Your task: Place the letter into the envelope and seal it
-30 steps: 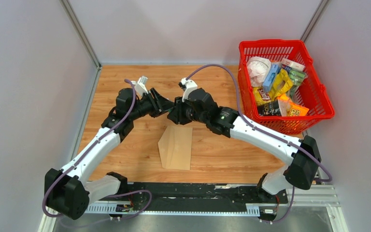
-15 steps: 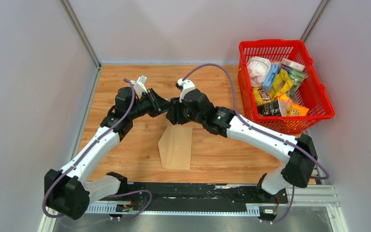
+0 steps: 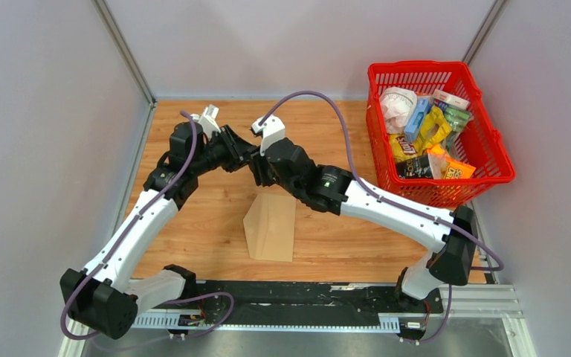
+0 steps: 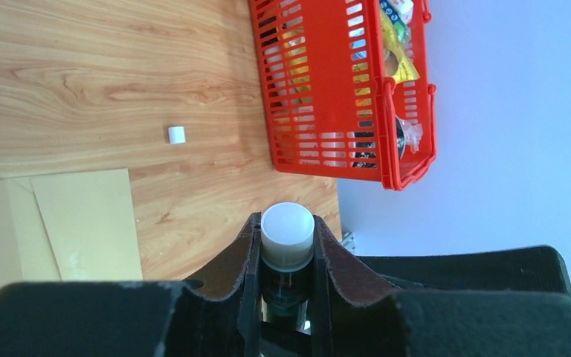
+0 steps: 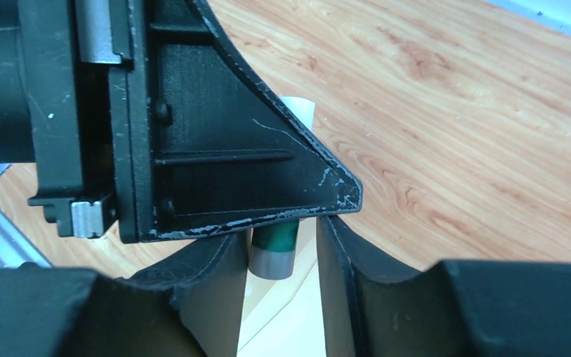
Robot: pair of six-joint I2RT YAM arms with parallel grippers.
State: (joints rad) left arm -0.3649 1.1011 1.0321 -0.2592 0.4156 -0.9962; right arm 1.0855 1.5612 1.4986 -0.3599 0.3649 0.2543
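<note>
Two arms meet above the far end of the envelope (image 3: 271, 227), which lies flat on the tabletop (image 3: 334, 242) near its middle, pointed side toward the left arm. Whether the letter is inside it cannot be told; no view shows the inside.

From above, both wrists crowd together and cover their own fingertips.

The left wrist view shows the left pincer (image 4: 287, 223) partly closed, both fingers pressed against a glue stick (image 4: 287, 242) with a white cap and a dark green body. The lower part of the stick is lost behind the fingers.

In the right wrist view, the left pincer's black body blocks the upper left of the frame. The right pincer (image 5: 281, 253) stands apart around the stick's grey end, with a slit of light on one side, so it is not clamped.

One small white piece (image 4: 176, 134) lies on the wood beyond the envelope, too small to identify. A red basket (image 3: 416, 67) of packets stands at the far right, cut off in the left wrist view.
</note>
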